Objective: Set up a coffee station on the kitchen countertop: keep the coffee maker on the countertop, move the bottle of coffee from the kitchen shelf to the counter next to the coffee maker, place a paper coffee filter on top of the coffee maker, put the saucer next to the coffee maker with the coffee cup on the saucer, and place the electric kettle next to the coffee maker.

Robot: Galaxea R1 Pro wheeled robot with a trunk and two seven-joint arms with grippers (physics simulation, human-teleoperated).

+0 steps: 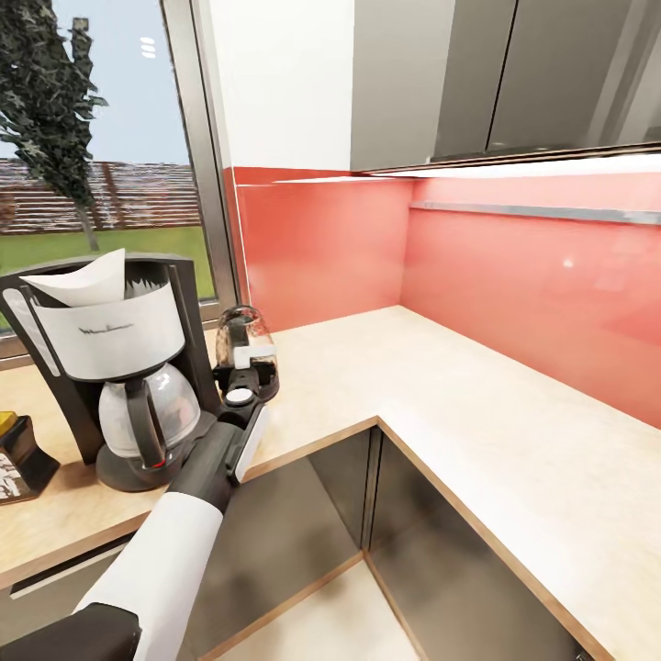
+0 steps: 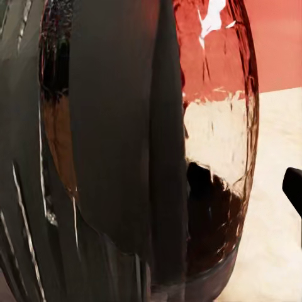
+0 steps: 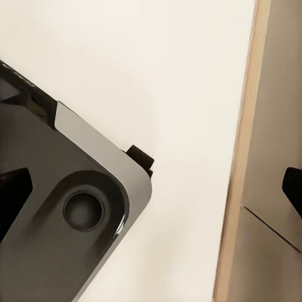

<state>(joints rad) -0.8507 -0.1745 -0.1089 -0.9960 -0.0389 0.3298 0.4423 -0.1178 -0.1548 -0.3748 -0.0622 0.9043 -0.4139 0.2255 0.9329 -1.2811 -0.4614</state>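
My left arm (image 1: 174, 542) runs out from the near edge, white sleeve, then a dark wrist, and at its tip the left gripper (image 1: 246, 367) sits right against the electric kettle (image 1: 244, 335). I read the jaws as open by the kettle's black handle, though the fingertips themselves are hidden behind the gripper body. From the left wrist camera the electric kettle is pressed up close to the lens, a broad matt black handle beside a bulging clear-glass wall (image 2: 220, 126) that mirrors the red backsplash and the pale worktop, with a dark base below. The kettle stands upright on the tabletop (image 1: 477, 413), light wood grain with a thin darker edge band over grey cabinet fronts, and I judge it is being parked here because this spot is just beside the coffee maker (image 1: 110, 367). That machine sits immediately to the side of the jaws: tall black frame, glossy white front panel, rounded pale carafe with a black handle, red switch at the foot. The paper coffee filter (image 1: 78, 280) rests on its top, a crisp white folded cone, so that step looks done. Beyond the maker, at the view's edge, the bottle of coffee (image 1: 18, 456) shows a yellow lid and dark body. Whether my right gripper's jaws are released or clenched I cannot tell; its camera looks down on pale floor and a grey robot housing (image 3: 69, 207).
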